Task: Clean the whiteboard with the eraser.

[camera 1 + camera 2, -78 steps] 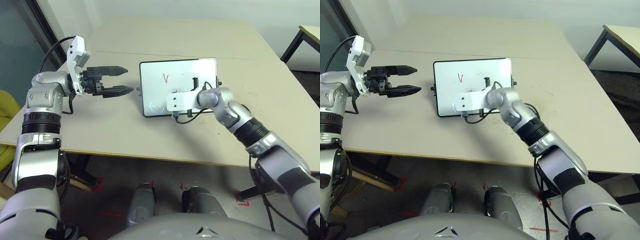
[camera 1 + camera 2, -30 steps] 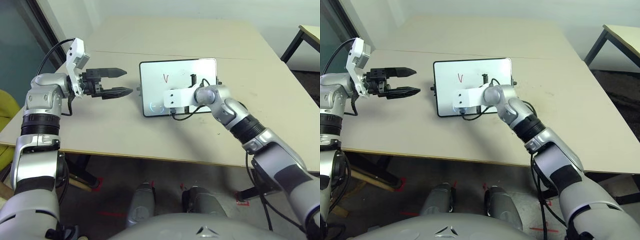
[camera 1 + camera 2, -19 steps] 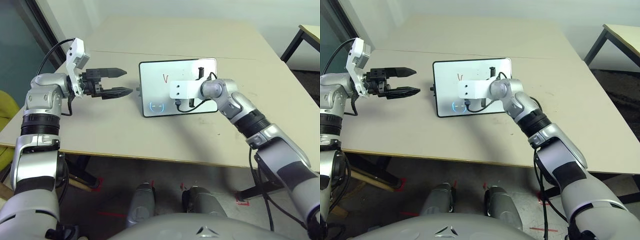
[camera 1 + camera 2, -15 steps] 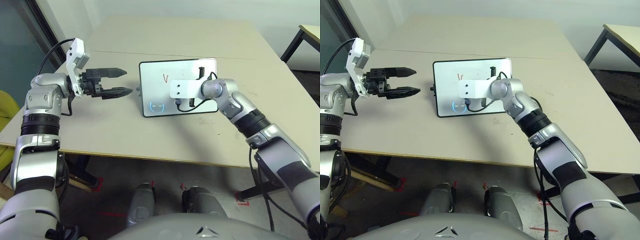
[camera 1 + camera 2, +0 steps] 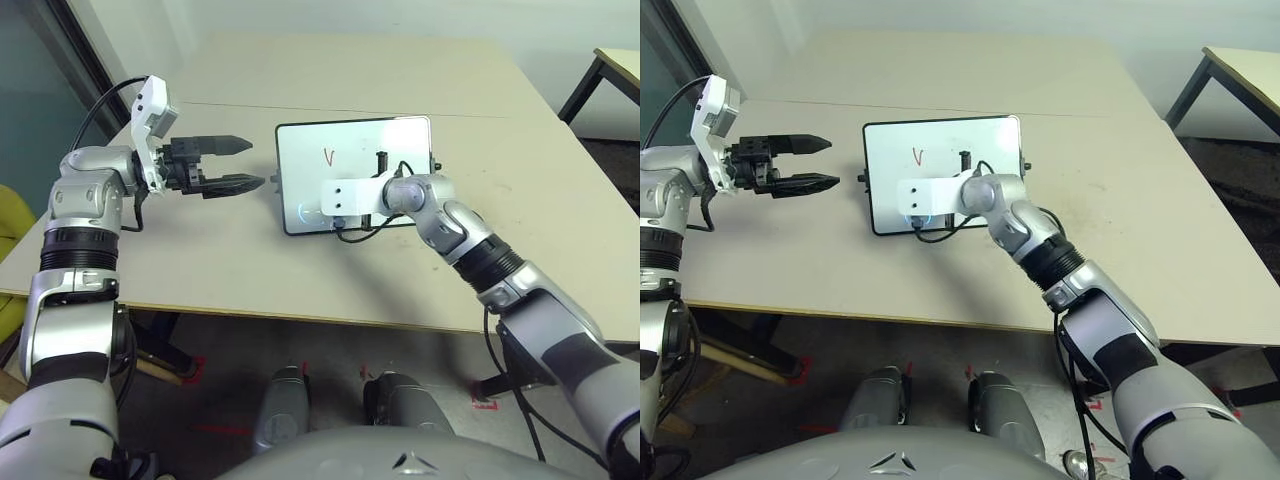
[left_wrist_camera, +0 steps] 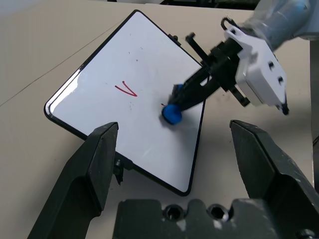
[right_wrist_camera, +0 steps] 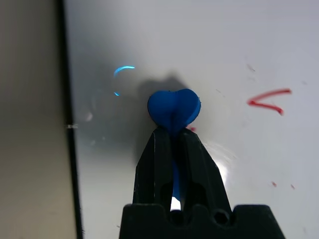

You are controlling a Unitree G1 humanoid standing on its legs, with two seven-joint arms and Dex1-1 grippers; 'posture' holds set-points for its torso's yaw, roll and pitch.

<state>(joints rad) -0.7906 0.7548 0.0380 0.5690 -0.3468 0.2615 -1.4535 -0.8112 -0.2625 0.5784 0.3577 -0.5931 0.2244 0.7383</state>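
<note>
- A small bright blue eraser [image 7: 173, 110] is pinched between the two black fingers of the right gripper [image 7: 173, 137], which are clenched tight on it; its rounded end sticks out past the fingertips.
- The eraser's end presses on the glossy white surface of a small rectangular whiteboard [image 5: 400, 140] with a thin black frame and rounded corners.
- On the whiteboard, the eraser sits toward the near left part, just beside a faint round blue reflection [image 7: 121, 74] and apart from a red V-shaped marker stroke [image 6: 125, 89].
- A tiny red mark [image 7: 192, 129] shows right beside the eraser.
- The whiteboard lies flat on a beige table [image 5: 200, 250].
- The left gripper [image 5: 240, 163] hangs above the table to the left of the whiteboard, its two black fingers spread apart and holding nothing.
- Counted: one whiteboard, one eraser, two grippers, one V-shaped stroke.
</note>
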